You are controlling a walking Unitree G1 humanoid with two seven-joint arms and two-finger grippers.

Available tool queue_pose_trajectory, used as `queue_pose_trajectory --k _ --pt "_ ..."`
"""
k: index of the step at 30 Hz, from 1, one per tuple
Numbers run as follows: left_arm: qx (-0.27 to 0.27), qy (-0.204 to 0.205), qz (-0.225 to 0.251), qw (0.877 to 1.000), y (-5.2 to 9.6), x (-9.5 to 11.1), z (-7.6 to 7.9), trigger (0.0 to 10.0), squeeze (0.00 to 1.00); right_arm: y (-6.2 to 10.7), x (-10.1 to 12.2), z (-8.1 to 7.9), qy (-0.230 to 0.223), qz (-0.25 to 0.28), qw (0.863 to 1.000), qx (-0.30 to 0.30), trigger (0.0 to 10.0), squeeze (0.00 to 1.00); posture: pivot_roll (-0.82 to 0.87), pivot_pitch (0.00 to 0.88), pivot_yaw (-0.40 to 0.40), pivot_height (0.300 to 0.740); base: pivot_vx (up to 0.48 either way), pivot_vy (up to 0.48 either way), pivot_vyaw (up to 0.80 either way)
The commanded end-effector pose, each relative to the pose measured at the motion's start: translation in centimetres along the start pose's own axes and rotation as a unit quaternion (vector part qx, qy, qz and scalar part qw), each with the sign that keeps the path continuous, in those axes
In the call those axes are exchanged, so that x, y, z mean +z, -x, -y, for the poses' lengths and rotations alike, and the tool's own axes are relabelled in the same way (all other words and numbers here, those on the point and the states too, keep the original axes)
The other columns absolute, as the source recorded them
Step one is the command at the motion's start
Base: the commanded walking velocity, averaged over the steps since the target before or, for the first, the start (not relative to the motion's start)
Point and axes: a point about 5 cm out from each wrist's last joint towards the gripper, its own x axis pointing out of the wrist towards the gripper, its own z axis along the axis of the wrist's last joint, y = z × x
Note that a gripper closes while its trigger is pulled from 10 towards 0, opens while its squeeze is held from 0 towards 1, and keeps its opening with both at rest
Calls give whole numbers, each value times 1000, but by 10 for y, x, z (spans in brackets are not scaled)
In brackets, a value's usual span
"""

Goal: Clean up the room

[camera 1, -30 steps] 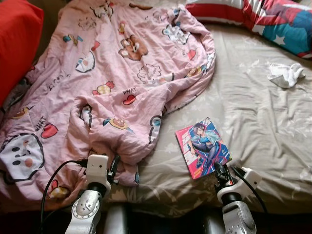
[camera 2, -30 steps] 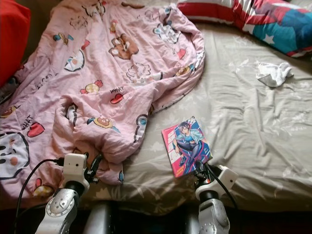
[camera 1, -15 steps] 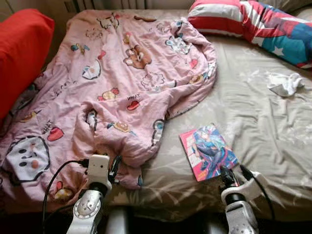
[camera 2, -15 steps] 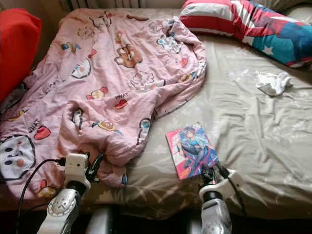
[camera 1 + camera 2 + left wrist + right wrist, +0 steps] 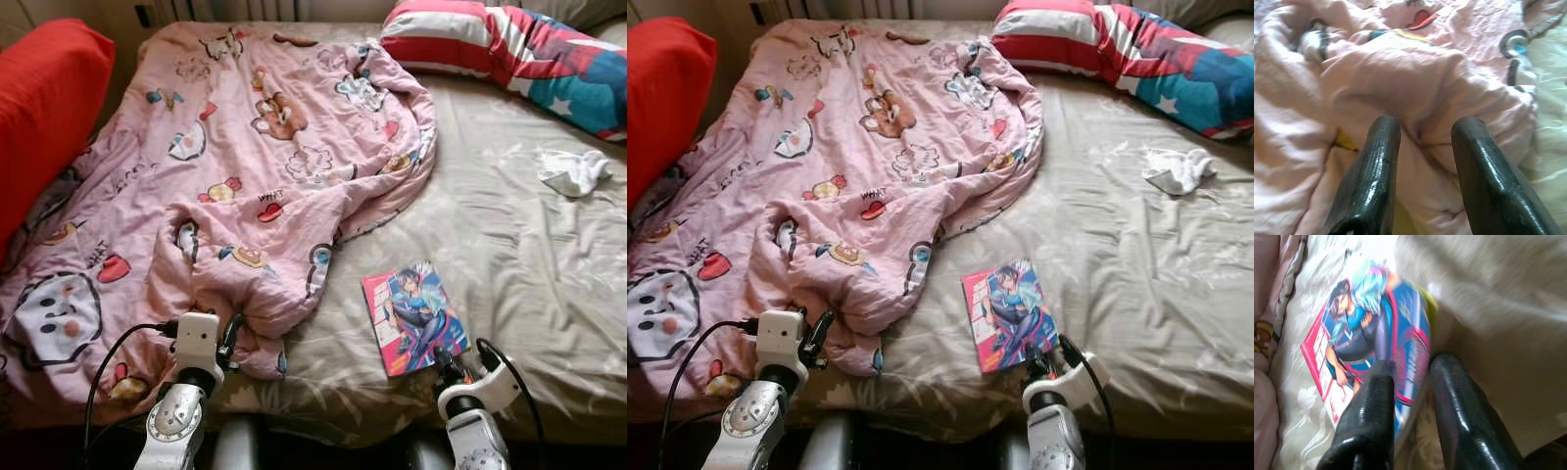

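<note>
Two silver arms end in white wrist blocks, each trailing a black cable. The left gripper [image 5: 1420, 132] and right gripper [image 5: 1408, 367] each carry two long, glossy black fingers.

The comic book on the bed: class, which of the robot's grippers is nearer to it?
Right. The right gripper is at the comic book's near corner; the left gripper is off to the side, against the pink blanket.

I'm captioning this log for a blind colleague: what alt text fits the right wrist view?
The right gripper has its two black fingers astride the near corner of a colourful comic book lying on the beige bedsheet. A fold of pink blanket lies at the frame's edge.
</note>
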Motion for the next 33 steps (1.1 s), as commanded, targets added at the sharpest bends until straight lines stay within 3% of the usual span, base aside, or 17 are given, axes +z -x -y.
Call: queue_pose_trajectory --k 1,8,9,10,11,14,15,16,17,18,20,29,30,31,32,33 --pt "0 -7 -16 1000 5 -9 -1 10000 0 2 -1 5 3 1 1000 -5 10000 490 4 256 -21 613 0 0 0" --pt "-3 -8 -17 1000 5 -9 1 10000 0 -4 0 3 20 -1 1000 1 10000 459 5 259 -20 613 0 0 0" --pt "-3 -9 -17 1000 5 -9 1 10000 0 -4 1 3 21 -1 1000 1 10000 251 6 260 -21 613 0 0 0" --pt "-3 -9 -17 1000 5 -9 1 10000 0 -4 1 3 21 -1 1000 1 10000 251 6 260 -21 613 0 0 0" --pt "-3 -9 -17 1000 5 -9 1 10000 0 -5 1 3 22 -1 1000 0 10000 0 6 260 -21 613 0 0 0" --pt "-3 -10 -17 1000 5 -9 1 10000 0 -5 -1 6 20 -5 1000 -1 10000 0 9 260 -20 613 0 0 0" --pt "-3 -10 -18 1000 6 -9 1 10000 0 -4 -3 7 18 -9 1000 1 10000 98 11 262 -20 613 0 0 0" --pt "-3 -11 -18 1000 6 -9 0 10000 0 -4 -4 7 17 -10 1000 2 10000 98 11 262 -19 613 0 0 0" --pt "-3 -11 -18 1000 6 -9 0 10000 0 -4 -5 6 16 -9 1000 5 10000 690 14 264 -19 613 0 0 0" --pt "-3 -11 -18 1000 6 -9 0 10000 0 -4 -5 6 16 -9 1000 5 10000 690 14 264 -19 613 0 0 0" --pt "-3 -12 -18 1000 8 -10 -1 10000 0 -3 -7 5 13 -8 1000 9 10000 1000 16 264 -17 613 0 0 0" --pt "-5 -22 -21 1000 13 -10 -6 10000 0 -2 -16 10 0 -15 1000 1 10000 1000 37 267 -2 613 0 0 0" --pt "-5 -23 -22 999 13 -10 -6 10000 0 -2 -16 10 0 -15 1000 -1 10000 965 43 268 2 613 0 0 0" --pt "-7 -26 -22 999 13 -10 -7 10000 0 -2 -16 11 0 -15 1000 -4 10000 518 46 268 3 613 0 0 0" --pt "-9 -30 -21 999 14 -9 -7 10000 0 -3 -16 11 0 -14 1000 -6 10000 0 53 269 8 613 0 0 0" --pt "-11 -34 -21 999 15 -9 -8 10000 0 -4 -16 10 -2 -12 1000 -5 10000 0 60 270 12 613 0 0 0"
